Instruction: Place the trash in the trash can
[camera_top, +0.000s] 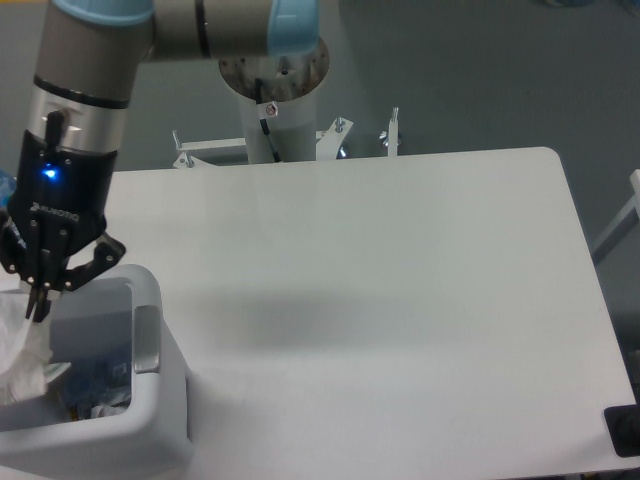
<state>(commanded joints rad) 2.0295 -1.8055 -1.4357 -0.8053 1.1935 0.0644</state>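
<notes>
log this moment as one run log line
phase: over bin | gripper: shut on wrapper | wrapper: hanging inside trash can | release: not yet

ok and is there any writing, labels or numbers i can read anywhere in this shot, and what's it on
No text can be read in this view.
Trash can: a grey strip on the rim, too blurred to show any mark or lettering.
Tool: a blue light glows on the body above it, with a faint pale mark below that is too small to read.
Scraps inside the trash can show blue patches, nothing legible.
</notes>
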